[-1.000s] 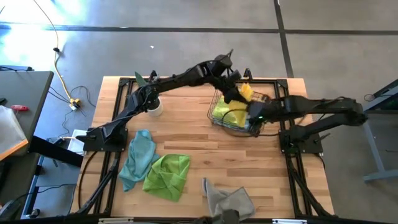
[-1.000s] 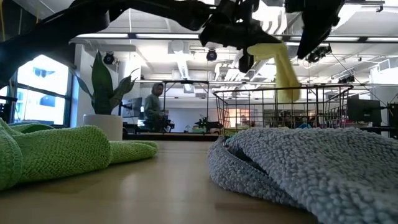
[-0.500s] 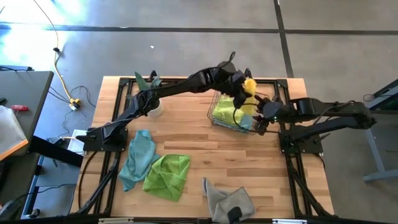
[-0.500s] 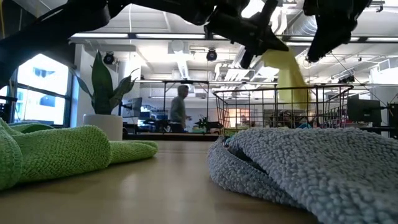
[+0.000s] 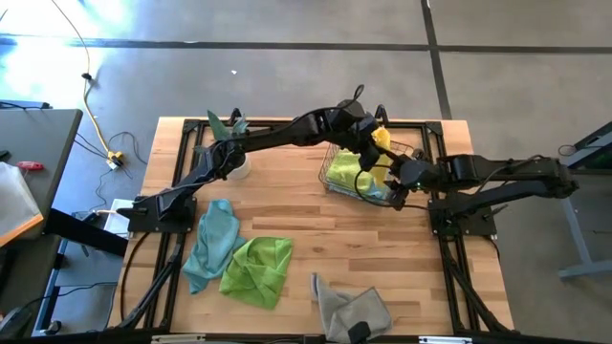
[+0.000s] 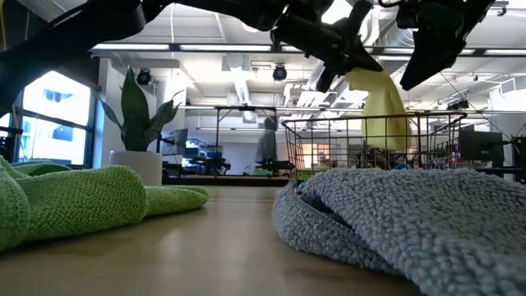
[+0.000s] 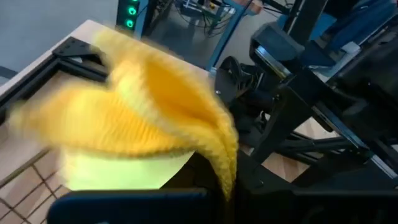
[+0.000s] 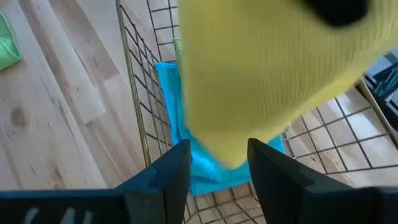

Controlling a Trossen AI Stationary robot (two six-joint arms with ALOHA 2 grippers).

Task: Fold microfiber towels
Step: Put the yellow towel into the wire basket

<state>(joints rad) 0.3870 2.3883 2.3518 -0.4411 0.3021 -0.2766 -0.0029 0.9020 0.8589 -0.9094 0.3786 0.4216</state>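
We log: left claw (image 5: 375, 137) pinching yellow towel (image 5: 382, 140) above wire basket (image 5: 337, 174); right claw (image 5: 394, 182) part open beside the towel.

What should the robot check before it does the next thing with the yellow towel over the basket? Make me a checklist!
1. Left pincer shut on the bright yellow microfiber towel: ok.
2. Towel lifted fully out of the copper wire basket: not ok, its lower end hangs inside.
3. Right pincer open beside the towel: ok.
4. Right pincer gripping the towel: not ok, not yet.
5. Teal-blue cloth left lying in the basket: ok.
6. Bare wooden table between basket and other towels for folding: ok.
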